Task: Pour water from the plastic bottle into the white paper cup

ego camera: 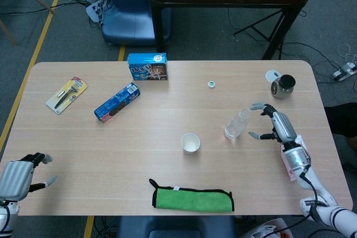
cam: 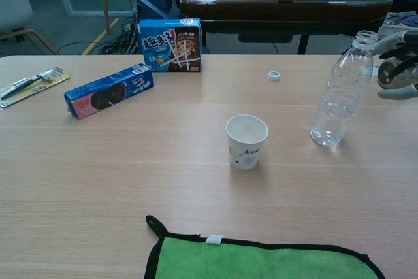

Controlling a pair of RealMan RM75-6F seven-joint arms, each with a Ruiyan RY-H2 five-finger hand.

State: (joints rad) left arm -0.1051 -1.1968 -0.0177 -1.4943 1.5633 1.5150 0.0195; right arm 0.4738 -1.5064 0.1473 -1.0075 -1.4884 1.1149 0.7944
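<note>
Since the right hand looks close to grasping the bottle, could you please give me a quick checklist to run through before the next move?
1. Plastic bottle upright on the table: ok.
2. Bottle cap off: ok; the neck is open, and a small cap lies on the table behind the cup.
3. White paper cup upright, mouth up: ok.
4. Right hand open and beside the bottle: ok; its fingers are spread, with a gap to the bottle in the head view.
5. Left hand far from cup and bottle: ok; it sits at the near left table edge.
6. Water level in bottle: cannot tell.
</note>
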